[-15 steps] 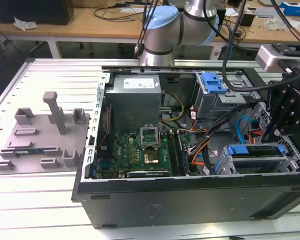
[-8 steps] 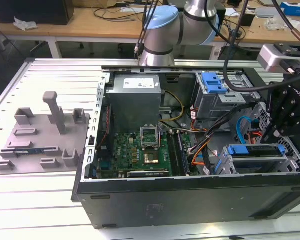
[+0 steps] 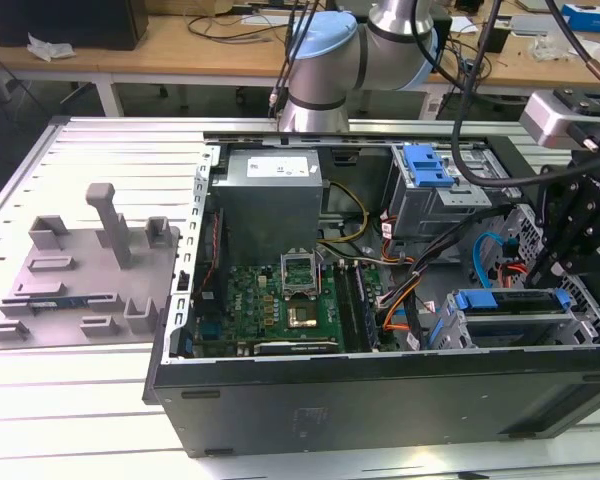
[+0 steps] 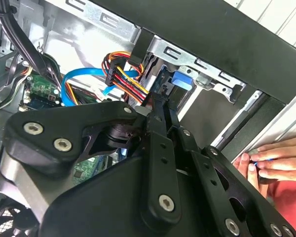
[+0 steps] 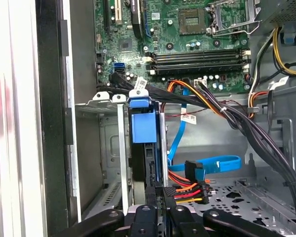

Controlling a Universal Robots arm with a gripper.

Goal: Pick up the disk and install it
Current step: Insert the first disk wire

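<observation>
The disk (image 5: 143, 129), in its blue carrier, stands on edge in a slot of the metal drive cage (image 5: 101, 148) at the case's front corner. In the exterior view the disk (image 3: 505, 300) shows as a blue bar in the cage at the view's lower right. My gripper (image 5: 160, 191) is nearly shut, with its black fingertips slightly apart just behind the disk's end. I cannot tell if they touch it. In the second wrist view the gripper (image 4: 163, 112) points at the blue carrier end (image 4: 181, 80) under the case's black rim.
A person's hand (image 4: 269, 160) rests outside the case wall beside the cage. Orange, red and yellow power wires (image 5: 187, 186) and a blue data cable (image 5: 212, 163) lie close to the fingers. The power-supply box (image 3: 270, 195), the motherboard (image 3: 280, 300) and a grey fixture plate (image 3: 80, 270) sit further off.
</observation>
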